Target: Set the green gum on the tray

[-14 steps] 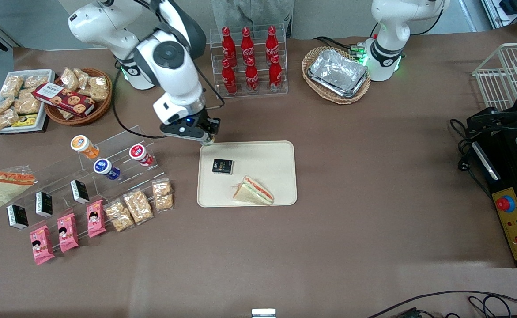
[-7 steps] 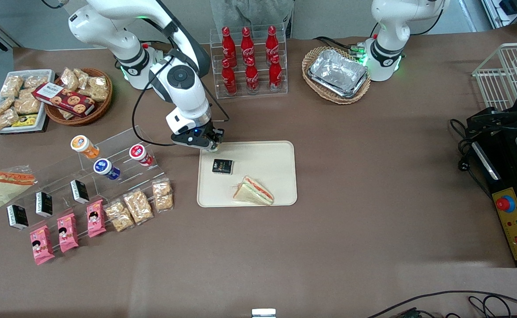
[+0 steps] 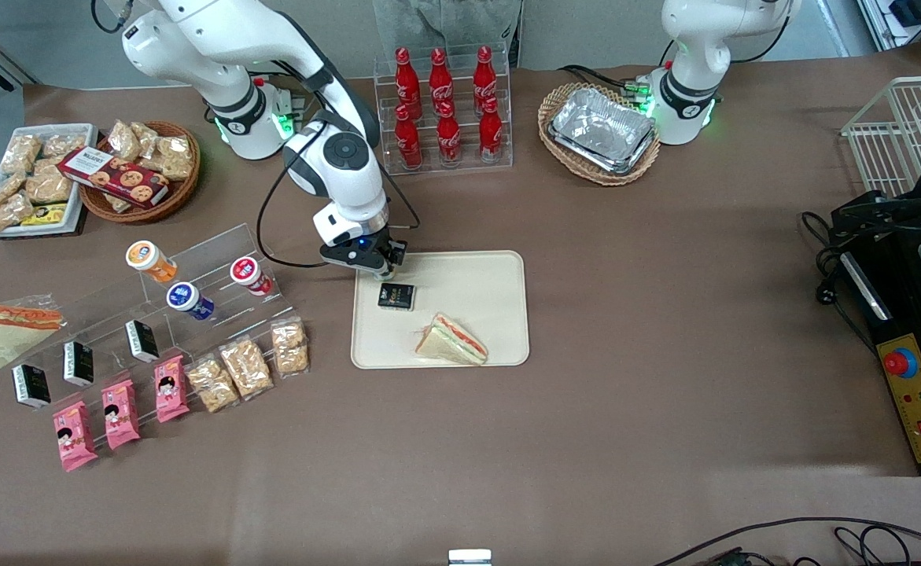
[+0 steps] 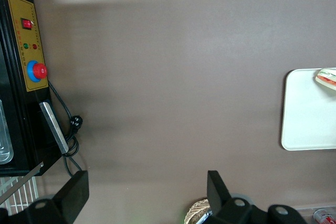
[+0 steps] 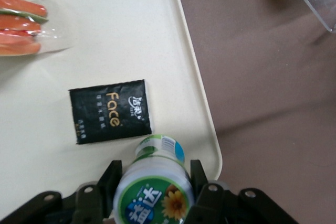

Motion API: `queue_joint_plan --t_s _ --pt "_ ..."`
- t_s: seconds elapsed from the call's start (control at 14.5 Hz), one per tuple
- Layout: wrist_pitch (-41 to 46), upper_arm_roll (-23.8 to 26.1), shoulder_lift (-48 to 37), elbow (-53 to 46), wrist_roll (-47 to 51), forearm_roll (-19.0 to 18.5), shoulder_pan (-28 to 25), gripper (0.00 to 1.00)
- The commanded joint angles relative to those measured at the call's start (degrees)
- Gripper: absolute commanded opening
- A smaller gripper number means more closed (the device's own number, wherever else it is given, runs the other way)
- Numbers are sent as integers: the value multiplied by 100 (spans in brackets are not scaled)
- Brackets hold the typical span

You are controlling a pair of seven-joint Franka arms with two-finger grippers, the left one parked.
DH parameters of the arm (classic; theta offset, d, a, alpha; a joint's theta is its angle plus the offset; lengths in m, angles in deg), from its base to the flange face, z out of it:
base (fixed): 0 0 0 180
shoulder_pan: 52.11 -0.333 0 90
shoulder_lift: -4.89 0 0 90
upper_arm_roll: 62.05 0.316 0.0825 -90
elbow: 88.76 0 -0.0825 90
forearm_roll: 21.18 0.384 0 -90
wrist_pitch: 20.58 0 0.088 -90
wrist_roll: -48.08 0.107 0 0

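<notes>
My right gripper hangs over the corner of the cream tray that lies toward the working arm's end and farthest from the front camera. It is shut on the green gum, a small bottle with a white lid marked green, held between both fingers just above the tray. In the front view the gum is hidden under the gripper. A black packet and a wrapped sandwich lie on the tray; the black packet lies right beside the gum.
A clear stepped rack toward the working arm's end holds orange, blue and red gum bottles, with snack packs in front. A rack of red cola bottles and a foil tray in a wicker basket stand farther back.
My gripper has come almost straight down with the gum over the tray's corner, nearer the black packet.
</notes>
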Motion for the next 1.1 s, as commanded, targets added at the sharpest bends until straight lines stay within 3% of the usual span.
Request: queue_joint_plan --t_s 0.0,0.14,0.21,0.28,0.62,1.03 --pt "-287 -35 234 -14 582 -594 -37 48" --pt "-287 -35 252 -14 583 -594 -37 52" --pt "-287 -35 252 -23 583 -594 -29 92" --pt "-287 -35 252 -23 591 -594 -29 100" --pt "-287 -44 243 -41 609 -594 -2 100" --pt "71 -36 -168 -58 -84 -542 200 100"
